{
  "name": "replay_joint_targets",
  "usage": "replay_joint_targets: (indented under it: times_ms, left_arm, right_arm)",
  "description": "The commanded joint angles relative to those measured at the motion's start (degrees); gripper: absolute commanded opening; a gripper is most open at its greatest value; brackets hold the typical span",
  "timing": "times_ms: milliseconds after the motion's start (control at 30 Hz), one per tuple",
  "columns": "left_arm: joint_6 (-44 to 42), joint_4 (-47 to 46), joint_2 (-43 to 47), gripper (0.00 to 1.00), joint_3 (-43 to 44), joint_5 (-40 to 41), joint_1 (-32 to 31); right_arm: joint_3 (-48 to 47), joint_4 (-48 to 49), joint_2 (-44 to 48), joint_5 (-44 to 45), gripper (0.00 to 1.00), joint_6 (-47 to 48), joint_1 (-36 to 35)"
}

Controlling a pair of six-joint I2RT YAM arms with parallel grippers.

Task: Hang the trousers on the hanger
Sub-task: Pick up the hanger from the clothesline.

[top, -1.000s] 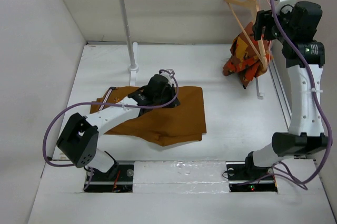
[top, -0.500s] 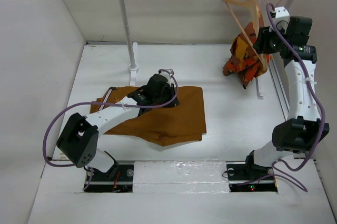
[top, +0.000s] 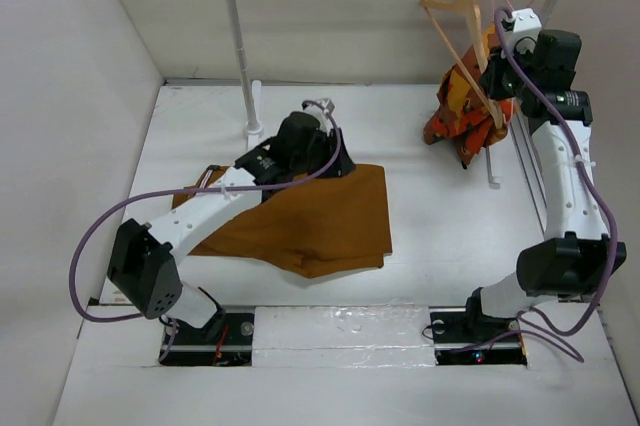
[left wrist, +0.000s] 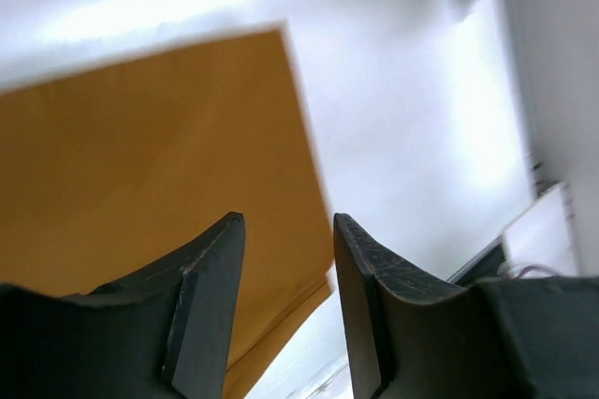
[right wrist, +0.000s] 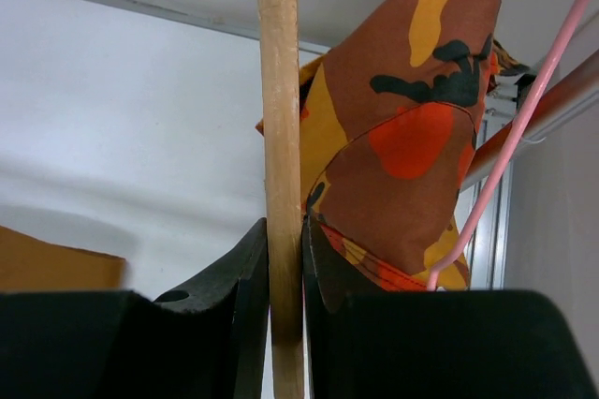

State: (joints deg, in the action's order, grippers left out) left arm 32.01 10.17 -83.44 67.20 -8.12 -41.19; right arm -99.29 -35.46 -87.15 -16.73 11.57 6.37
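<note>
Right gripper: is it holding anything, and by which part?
The hanger, by one of its wooden bars, clamped between the jaws.

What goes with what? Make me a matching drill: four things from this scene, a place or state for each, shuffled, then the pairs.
1. trousers
2. hanger
3. left gripper
4. pink wire hanger

A. open, holding nothing
B. beside the patterned garment
C. lying flat on the table
D. clamped in the right gripper

Pairs: 1-C, 2-D, 3-A, 4-B.
</note>
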Motion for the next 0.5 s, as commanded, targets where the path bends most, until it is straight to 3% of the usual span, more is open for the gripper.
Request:
replay_joint_targets:
  times_ms: [0,233,467]
  left_arm:
    - [-1.9,3.6,1.4,0.40,10.1,0.2,0.1]
    - [-1.2,5.7,0.6,0.50,20.8,-3.0,-0.5]
    - [-0.3,5.9,-3.7,0.54,28.2,-7.5,-0.5]
  right_arm:
    - [-3.0,7.3,5.8,6.3,0.00,-1.9,-2.5]
    - [-1.3,8.5,10.2,10.4,0.00,-2.4,-4.6]
    - [7.4,15.5,15.9,12.3,0.00,-4.8,-5.2]
